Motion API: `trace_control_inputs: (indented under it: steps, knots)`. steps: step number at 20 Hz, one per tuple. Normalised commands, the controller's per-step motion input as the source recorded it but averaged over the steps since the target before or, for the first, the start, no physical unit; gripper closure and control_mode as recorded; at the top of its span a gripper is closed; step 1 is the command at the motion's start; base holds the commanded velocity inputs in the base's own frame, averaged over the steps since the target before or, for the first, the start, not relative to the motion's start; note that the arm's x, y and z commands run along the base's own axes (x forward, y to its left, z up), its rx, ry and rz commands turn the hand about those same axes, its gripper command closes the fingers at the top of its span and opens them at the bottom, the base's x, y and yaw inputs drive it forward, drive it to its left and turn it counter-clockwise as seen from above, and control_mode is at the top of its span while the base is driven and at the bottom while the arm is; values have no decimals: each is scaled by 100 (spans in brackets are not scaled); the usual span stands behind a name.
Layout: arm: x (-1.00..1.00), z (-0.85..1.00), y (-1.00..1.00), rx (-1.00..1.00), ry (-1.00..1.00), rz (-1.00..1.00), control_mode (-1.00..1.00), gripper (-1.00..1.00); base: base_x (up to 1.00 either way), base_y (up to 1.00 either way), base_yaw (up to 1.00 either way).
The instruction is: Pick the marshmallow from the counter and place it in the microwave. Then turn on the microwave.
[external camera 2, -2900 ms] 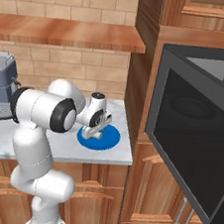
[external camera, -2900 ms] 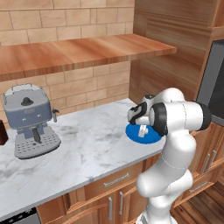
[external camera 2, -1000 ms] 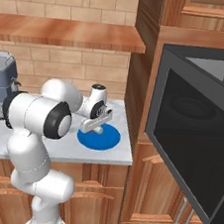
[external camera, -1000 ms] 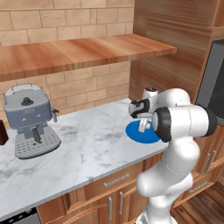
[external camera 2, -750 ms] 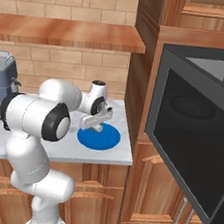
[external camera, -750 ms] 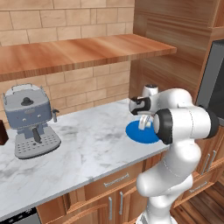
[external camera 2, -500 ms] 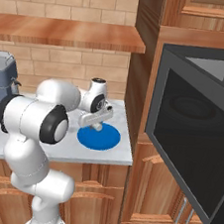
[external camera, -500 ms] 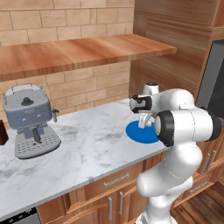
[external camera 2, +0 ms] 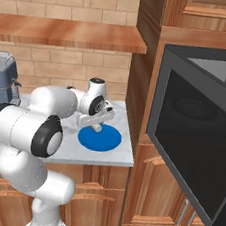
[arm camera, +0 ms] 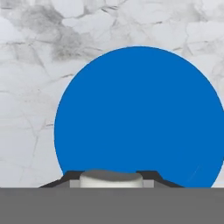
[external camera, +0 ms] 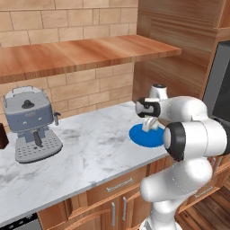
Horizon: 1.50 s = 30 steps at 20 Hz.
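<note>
The marshmallow (arm camera: 111, 178), a stubby white cylinder, sits between my gripper's (arm camera: 111, 180) dark finger tips, and the gripper is shut on it. Below it lies a round blue plate (arm camera: 140, 113) on the white-grey marble counter (arm camera: 35, 65). From the base, my gripper (external camera: 148, 126) hangs a little above the plate (external camera: 144, 137) near the counter's (external camera: 90, 143) right end. The right base view has the gripper (external camera 2: 94, 127) over the plate (external camera 2: 103, 138). The microwave (external camera 2: 198, 131) is built into the wooden cabinets to the right, and its dark glass door appears swung open.
A grey coffee machine (external camera: 31, 123) stands at the counter's left end. A brown wooden shelf (external camera: 81, 54) runs above the counter against the brick wall. A tall wooden cabinet side (external camera 2: 138, 88) separates the counter from the microwave.
My gripper has risen slightly over the blue plate with the marshmallow held in it. The base and the other things have not moved.
</note>
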Motion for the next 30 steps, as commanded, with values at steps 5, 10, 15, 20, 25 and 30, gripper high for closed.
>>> trace_control_inputs:
  steps: [5,10,15,20,25,30]
  knots:
    - [-28,17,0,0,-6,-12,-100,100,0,0,0]
    - [-27,23,0,0,-6,-13,-100,100,0,0,0]
    - [-28,26,0,0,-5,-14,-100,100,0,0,0]
    - [-32,20,-1,0,-5,-13,-100,100,0,0,0]
    - [-39,18,-9,4,-2,-9,-100,100,0,0,0]
    - [-40,18,-4,4,-7,-5,-100,100,0,0,0]
